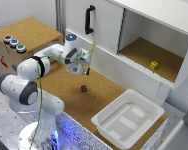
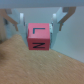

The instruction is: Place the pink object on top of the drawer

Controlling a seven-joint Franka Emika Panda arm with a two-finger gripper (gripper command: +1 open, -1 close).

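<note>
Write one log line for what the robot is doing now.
jaws: closed on pink cube | cube: held above cork table | drawer top: no cube yet

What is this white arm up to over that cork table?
The white robot arm holds a tiny pink cube in its gripper above the cork table. In the wrist view the fingers stand apart on either side of the cube, which is gripped between them. The brown drawer box, where the cube should go, stands at the exterior view's left.
</note>
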